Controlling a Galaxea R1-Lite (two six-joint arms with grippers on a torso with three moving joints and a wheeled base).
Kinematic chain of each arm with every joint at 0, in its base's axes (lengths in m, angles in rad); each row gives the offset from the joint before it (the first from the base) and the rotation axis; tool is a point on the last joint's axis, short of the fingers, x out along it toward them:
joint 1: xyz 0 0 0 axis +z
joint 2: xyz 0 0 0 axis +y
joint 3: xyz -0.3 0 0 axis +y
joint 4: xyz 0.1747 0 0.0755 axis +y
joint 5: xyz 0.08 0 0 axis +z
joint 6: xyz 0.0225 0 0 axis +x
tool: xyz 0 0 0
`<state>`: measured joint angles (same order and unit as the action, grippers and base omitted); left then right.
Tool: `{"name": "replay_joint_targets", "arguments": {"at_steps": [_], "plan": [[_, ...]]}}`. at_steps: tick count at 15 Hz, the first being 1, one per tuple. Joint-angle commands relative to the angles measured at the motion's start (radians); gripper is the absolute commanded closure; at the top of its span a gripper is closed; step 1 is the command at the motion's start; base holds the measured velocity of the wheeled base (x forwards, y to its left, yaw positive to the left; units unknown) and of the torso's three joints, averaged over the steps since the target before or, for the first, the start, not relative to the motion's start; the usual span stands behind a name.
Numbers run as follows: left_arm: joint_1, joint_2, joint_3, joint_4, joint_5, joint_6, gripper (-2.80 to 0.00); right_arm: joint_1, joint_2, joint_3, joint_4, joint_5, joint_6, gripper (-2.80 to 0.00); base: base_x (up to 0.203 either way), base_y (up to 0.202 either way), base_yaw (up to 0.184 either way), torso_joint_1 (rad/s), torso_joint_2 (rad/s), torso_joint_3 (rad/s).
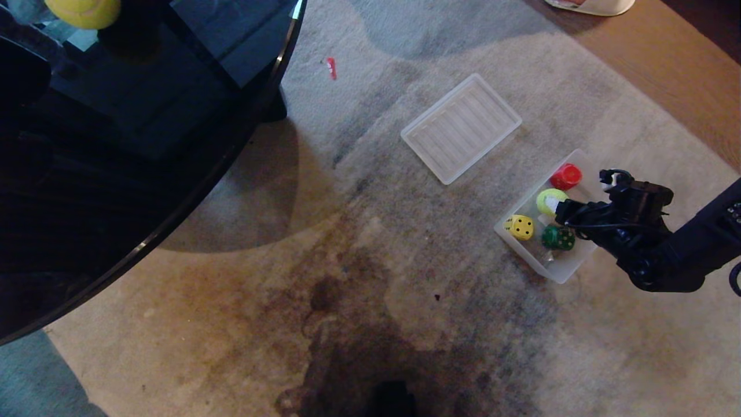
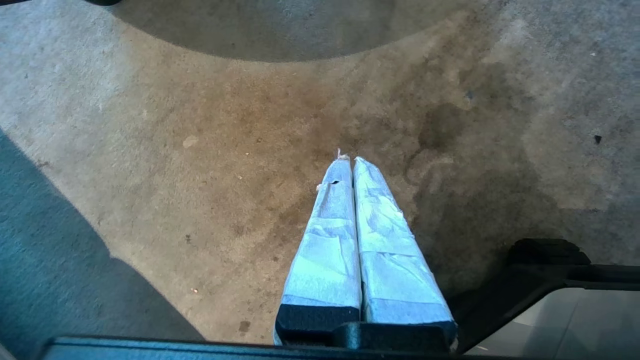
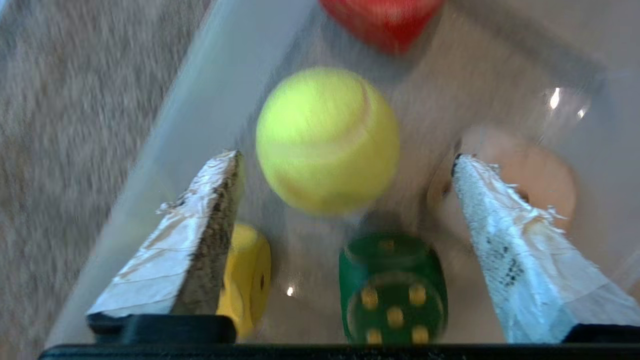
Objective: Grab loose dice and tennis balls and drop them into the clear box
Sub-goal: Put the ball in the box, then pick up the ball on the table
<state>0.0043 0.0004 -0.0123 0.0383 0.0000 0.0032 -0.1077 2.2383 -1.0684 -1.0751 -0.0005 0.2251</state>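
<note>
The clear box sits on the rug at the right. In it lie a red die, a tennis ball, a yellow die and a green die. My right gripper hangs open over the box. In the right wrist view the tennis ball is just past the spread fingertips, touching neither. The green die, yellow die and red die lie around it, and a beige die is half hidden by one finger. My left gripper is shut and empty over bare rug.
A flat ribbed translucent lid lies on the rug beyond the box. A black glass table fills the left, with a round yellow-green thing on its far part. A small red scrap lies on the rug. Wooden floor borders the rug at the right.
</note>
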Motion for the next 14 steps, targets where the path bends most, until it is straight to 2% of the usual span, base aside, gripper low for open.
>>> {"name": "replay_joint_targets", "arguments": {"at_steps": [1, 3, 4, 7, 10, 12, 14], "plan": [[0.000, 0.000, 0.000, 0.000, 0.000, 0.000, 0.00, -0.003, -0.070, 0.081, -0.023, 0.025, 0.002, -2.80, 0.000, 0.000, 0.000, 0.000, 0.00, 0.000], [0.000, 0.001, 0.000, 0.000, 0.000, 0.000, 0.00, -0.007, -0.151, 0.172, -0.026, 0.029, 0.001, -2.80, 0.000, 0.000, 0.000, 0.000, 0.00, 0.000], [0.000, 0.000, -0.001, 0.000, 0.000, 0.000, 0.00, -0.015, -0.207, 0.235, -0.015, 0.036, -0.005, 0.00, 0.000, 0.000, 0.000, 0.000, 0.00, 0.000], [0.000, 0.000, 0.000, 0.000, 0.000, 0.000, 0.00, -0.040, -0.420, 0.331, 0.142, 0.055, -0.055, 0.00, 0.000, 0.000, 0.000, 0.000, 0.00, 0.000], [0.000, 0.000, 0.000, 0.000, 0.000, 0.000, 0.00, -0.070, -0.754, 0.423, 0.418, 0.097, -0.123, 0.00, 0.000, 0.000, 0.000, 0.000, 0.00, 0.000], [0.000, 0.000, 0.000, 0.000, 0.000, 0.000, 0.00, -0.079, -1.019, 0.533, 0.602, 0.147, -0.189, 0.00, 0.000, 0.000, 0.000, 0.000, 0.00, 0.000], [0.000, 0.001, 0.000, 0.000, 0.000, 0.000, 0.00, -0.071, -1.253, 0.676, 0.730, 0.179, -0.251, 0.00, 0.000, 0.000, 0.000, 0.000, 0.00, 0.000]]}}
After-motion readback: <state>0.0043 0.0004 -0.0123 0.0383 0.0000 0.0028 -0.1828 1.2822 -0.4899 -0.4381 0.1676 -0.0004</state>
